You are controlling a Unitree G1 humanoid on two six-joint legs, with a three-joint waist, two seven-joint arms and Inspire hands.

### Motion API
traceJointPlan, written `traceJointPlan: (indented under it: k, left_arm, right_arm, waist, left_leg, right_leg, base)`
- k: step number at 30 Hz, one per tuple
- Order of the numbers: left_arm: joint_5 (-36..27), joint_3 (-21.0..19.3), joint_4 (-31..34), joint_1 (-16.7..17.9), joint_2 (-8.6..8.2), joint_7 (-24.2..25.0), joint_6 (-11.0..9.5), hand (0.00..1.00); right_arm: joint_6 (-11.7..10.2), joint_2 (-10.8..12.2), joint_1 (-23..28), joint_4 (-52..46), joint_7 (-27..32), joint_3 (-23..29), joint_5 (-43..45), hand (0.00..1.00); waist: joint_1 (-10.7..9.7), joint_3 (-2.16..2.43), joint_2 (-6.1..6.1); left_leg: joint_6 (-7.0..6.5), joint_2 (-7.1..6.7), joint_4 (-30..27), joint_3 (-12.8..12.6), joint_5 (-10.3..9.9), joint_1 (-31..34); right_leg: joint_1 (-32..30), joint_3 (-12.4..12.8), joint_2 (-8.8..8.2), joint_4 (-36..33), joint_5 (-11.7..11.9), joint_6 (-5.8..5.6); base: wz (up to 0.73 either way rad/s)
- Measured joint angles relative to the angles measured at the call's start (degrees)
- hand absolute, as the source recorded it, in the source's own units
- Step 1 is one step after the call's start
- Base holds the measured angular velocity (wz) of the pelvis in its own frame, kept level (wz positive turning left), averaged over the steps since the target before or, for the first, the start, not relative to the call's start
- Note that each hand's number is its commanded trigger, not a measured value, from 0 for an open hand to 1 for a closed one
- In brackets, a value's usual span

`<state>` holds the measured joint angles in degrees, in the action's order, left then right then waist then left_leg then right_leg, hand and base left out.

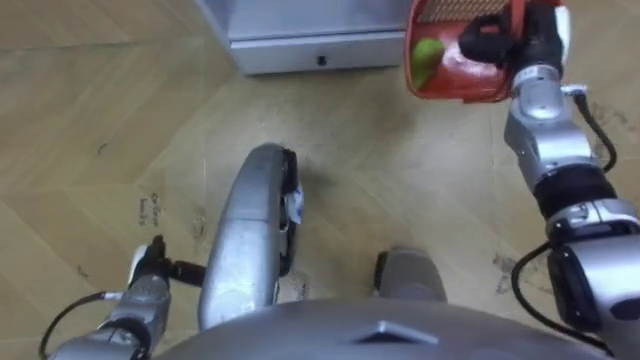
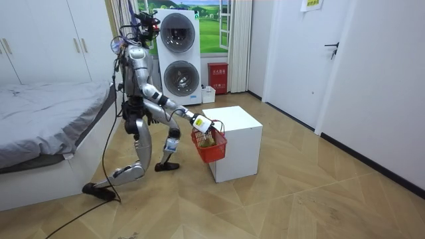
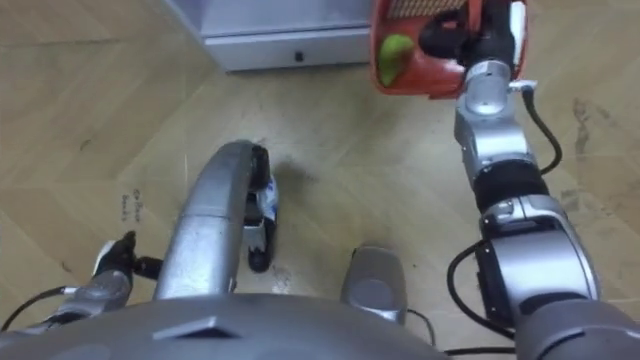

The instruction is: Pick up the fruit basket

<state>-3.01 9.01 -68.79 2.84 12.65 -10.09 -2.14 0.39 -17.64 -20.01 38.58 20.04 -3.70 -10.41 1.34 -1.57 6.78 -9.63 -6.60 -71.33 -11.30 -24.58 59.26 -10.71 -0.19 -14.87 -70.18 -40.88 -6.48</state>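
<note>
The red mesh fruit basket [image 1: 455,82] hangs off the floor in front of the white box [image 1: 300,45]. A green fruit [image 1: 428,56] lies inside it. My right hand [image 1: 492,40] is stretched forward, its dark fingers curled round the basket's handle. In the room view the basket [image 2: 210,147] dangles from that hand [image 2: 201,123] beside the white box [image 2: 236,133]. I stand in a stride between the bed and the box, one leg set back. My left hand [image 1: 150,266] hangs low at my left side, small in the left eye view.
A bed [image 2: 46,126] stands close behind me on the room view's left. Stacked washing machines [image 2: 179,56] and a small red box [image 2: 218,78] are at the far wall. Wooden floor [image 2: 299,192] stretches open toward the room view's right.
</note>
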Motion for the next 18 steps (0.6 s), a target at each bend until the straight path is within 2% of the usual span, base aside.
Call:
traceJointPlan:
  k: [1,2,4,6,8,10,12,14,15,17,18]
  left_arm:
    - [0.99,-0.37,1.12,-0.03,-0.41,-0.5,0.47,0.0]
    - [1.05,-0.32,1.62,0.01,-0.47,-0.58,0.6,0.0]
    - [1.51,-0.78,1.38,0.07,-0.41,-1.77,1.04,0.0]
    - [2.23,-1.45,0.85,0.5,-0.47,-2.57,1.77,0.0]
    - [4.14,-2.18,0.69,1.08,-0.52,-2.77,2.41,0.0]
    - [5.93,-3.37,0.89,1.72,-0.46,-2.81,2.62,0.0]
    - [6.44,-3.33,1.4,2.54,-0.6,-2.84,2.64,0.0]
    - [7.21,-3.35,3.68,3.81,-0.85,-2.84,3.09,0.0]
    - [7.27,-3.74,5.19,4.79,-0.84,-2.83,3.2,0.0]
    - [7.6,-4.68,6.17,5.81,-0.77,-2.96,3.43,0.0]
    - [7.71,-5.06,6.51,6.45,-0.84,-2.96,3.5,0.0]
  right_arm:
    - [0.51,0.08,0.8,-1.76,0.31,1.12,2.23,1.0]
    - [0.62,0.2,1.18,-2.51,0.3,1.09,3.47,1.0]
    - [0.81,0.96,4.2,-4.71,0.23,0.64,7.12,1.0]
    - [0.81,0.99,7.15,-6.73,0.24,0.59,8.69,1.0]
    - [0.81,0.8,9.1,-9.18,0.29,0.55,8.7,1.0]
    - [0.3,1.28,9.31,-12.58,0.79,0.57,8.2,1.0]
    - [-0.82,1.76,9.31,-14.56,1.86,0.6,7.95,1.0]
    - [-2.35,1.96,9.09,-16.26,2.2,0.59,8.03,1.0]
    - [-3.17,2.24,9.11,-17.07,2.19,0.57,8.11,1.0]
    - [-3.4,3.19,9.15,-17.43,1.97,0.32,8.09,1.0]
    - [-3.4,3.94,9.16,-17.46,1.67,0.33,7.97,1.0]
  waist:
    - [0.68,0.05,0.09]
    - [0.95,0.04,0.04]
    - [1.57,0.04,0.04]
    - [1.85,-0.04,-0.06]
    - [2.24,-0.02,-0.36]
    - [2.56,-0.01,-0.79]
    - [2.17,-0.05,-0.68]
    - [2.29,0.01,-0.77]
    - [2.26,-0.01,-1.01]
    - [2.33,-0.01,-1.05]
    - [2.22,-0.07,-1.09]
  left_leg:
    - [-0.39,-0.03,2.28,0.06,-0.18,-1.26]
    - [-0.27,0.01,4.06,0.68,-0.09,-2.23]
    - [0.66,0.05,11.3,2.23,1.72,-8.39]
    - [1.46,0.25,16.04,2.86,2.95,-14.09]
    - [2.27,0.71,18.75,3.38,4.13,-18.04]
    - [3.89,2.18,21.89,3.34,5.19,-20.67]
    - [4.64,2.39,24.76,3.49,6.38,-22.75]
    - [5.06,3.09,26.54,3.52,7.42,-23.77]
    - [5.24,3.4,26.71,3.47,7.64,-24.03]
    - [5.24,4.76,26.43,2.95,7.63,-24.78]
    - [5.23,4.98,26.72,1.68,7.61,-26.04]
  right_leg:
    - [0.68,-0.02,0.75,3.89,2.17,-0.36]
    - [1.01,-0.02,0.99,6.34,3.16,-0.43]
    - [1.97,-0.94,1.24,13.19,3.89,-0.12]
    - [1.79,-1.72,0.64,18.48,5.07,0.39]
    - [2.31,-1.86,1.22,21.35,6.15,0.05]
    - [4.32,-1.98,2.73,26.97,8.25,-0.11]
    - [6.68,-2.43,3.12,30.98,9.19,-0.21]
    - [8.23,-3.15,3.5,34.17,9.98,0.23]
    - [9.36,-3.17,4.33,35.99,10.56,0.92]
    - [10.1,-3.19,4.92,35.77,11.65,1.64]
    - [9.98,-3.35,4.86,33.43,13.24,2.09]
  base:
    - [0.23]
    - [-0.2]
    - [-0.36]
    - [-0.44]
    - [-0.57]
    - [-0.55]
    - [-0.07]
    - [0.02]
    - [0.06]
    - [0.06]
    - [0.18]
